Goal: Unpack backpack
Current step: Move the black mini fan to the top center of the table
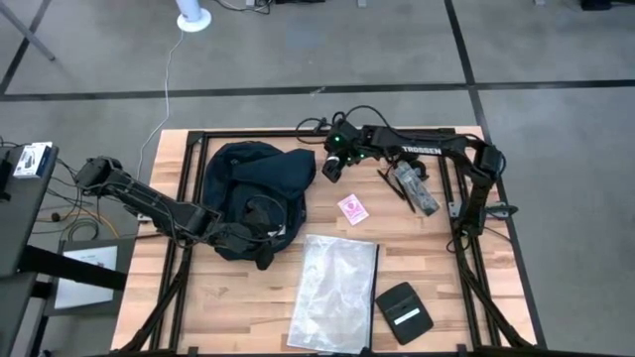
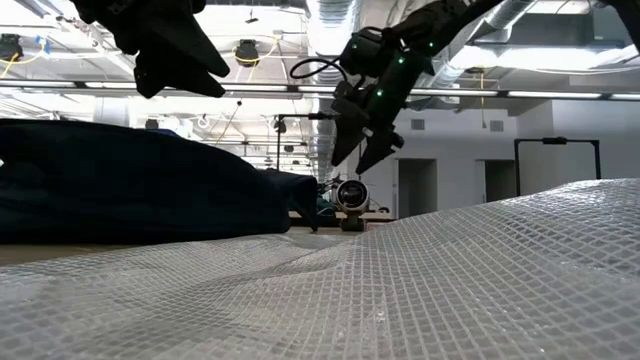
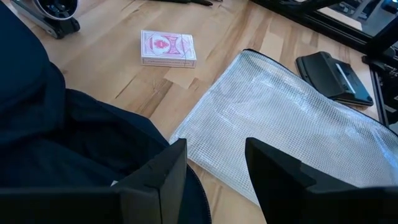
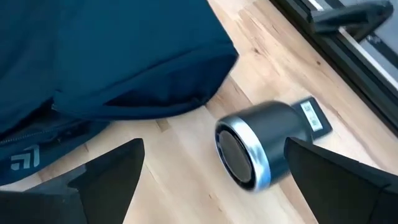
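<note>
soft dark navy fabric backpack: lies slumped on the left half of the light wooden slatted table, between the two arms.
left gripper: at the backpack's near edge, fingers apart, nothing between them; bag fabric directly beside it.
right gripper: just off the backpack's right side, raised above the table, fingers spread wide and empty.
small dark cylinder with silver rim: on the wood below the right gripper, close to the bag's edge.
red-and-white card box: right of the bag.
clear crinkly mesh-plastic bag: nearer the front edge.
flat black pouch with white label: beside the plastic bag.
</note>
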